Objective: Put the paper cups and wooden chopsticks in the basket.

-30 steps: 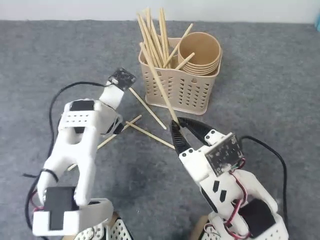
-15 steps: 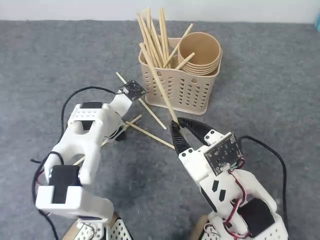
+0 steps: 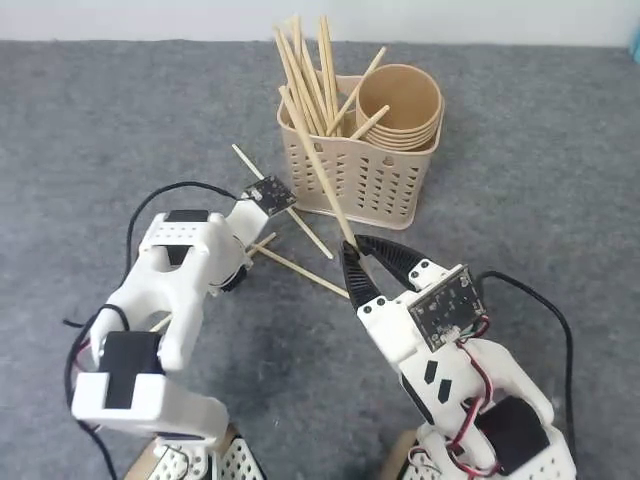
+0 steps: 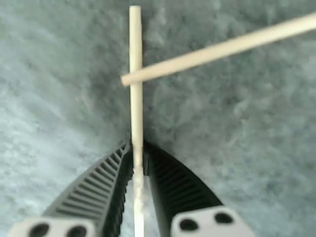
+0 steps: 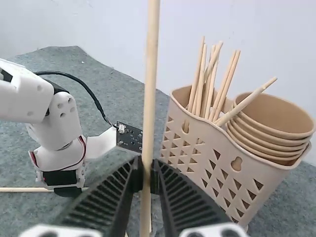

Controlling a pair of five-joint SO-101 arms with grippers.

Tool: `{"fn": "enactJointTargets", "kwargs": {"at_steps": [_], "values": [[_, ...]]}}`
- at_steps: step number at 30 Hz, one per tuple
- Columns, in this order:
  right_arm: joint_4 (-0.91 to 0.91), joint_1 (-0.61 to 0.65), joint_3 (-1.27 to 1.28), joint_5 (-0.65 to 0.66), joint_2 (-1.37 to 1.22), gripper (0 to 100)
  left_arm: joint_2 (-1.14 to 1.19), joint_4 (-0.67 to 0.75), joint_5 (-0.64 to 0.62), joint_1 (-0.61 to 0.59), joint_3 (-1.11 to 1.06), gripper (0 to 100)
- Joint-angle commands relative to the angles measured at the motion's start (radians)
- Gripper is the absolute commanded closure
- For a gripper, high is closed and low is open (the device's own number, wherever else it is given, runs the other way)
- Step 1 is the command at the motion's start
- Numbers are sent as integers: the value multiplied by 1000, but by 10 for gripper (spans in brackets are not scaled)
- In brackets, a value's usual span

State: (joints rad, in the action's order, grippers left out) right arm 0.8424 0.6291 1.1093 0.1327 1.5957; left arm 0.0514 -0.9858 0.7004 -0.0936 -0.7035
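Observation:
A beige basket stands at the back of the grey mat, with a stack of paper cups in its right part and several wooden chopsticks standing in its left. My right gripper sits just in front of the basket, shut on a chopstick that it holds up in the air, clear of the basket's front wall. My left gripper is low over the mat, left of the basket, shut on a chopstick that lies flat. A second chopstick crosses over its far end.
Loose chopsticks lie on the mat between the arms: one runs diagonally past the basket's left corner, another points toward my right gripper. The left arm with its black cable is near the basket's left side.
My left arm has swung right and lowered toward the loose chopsticks; its wrist board now sits closer to the basket. The right arm has kept still with its chopstick.

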Motion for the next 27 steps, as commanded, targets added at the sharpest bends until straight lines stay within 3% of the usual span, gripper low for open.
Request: {"fn": "enactJointTargets", "kwargs": {"at_steps": [1,4,8,10,14,20,27], "values": [[-16,-12,-11,-12,18,991,-8,-71,-5,2,-4,987],[-25,-12,-11,-25,18,991,-34,-143,-21,-31,68,987],[-94,-13,-3,-199,18,991,-160,-252,-81,-118,196,987],[-174,-13,25,-281,18,991,-247,-270,-81,-149,226,987],[-403,-13,114,-302,16,991,-445,-262,-81,-178,216,987],[-691,-31,196,-299,4,991,-767,-130,-126,-175,77,987],[-894,-58,146,-298,-150,991,-1096,83,-445,-181,-99,987]]}}
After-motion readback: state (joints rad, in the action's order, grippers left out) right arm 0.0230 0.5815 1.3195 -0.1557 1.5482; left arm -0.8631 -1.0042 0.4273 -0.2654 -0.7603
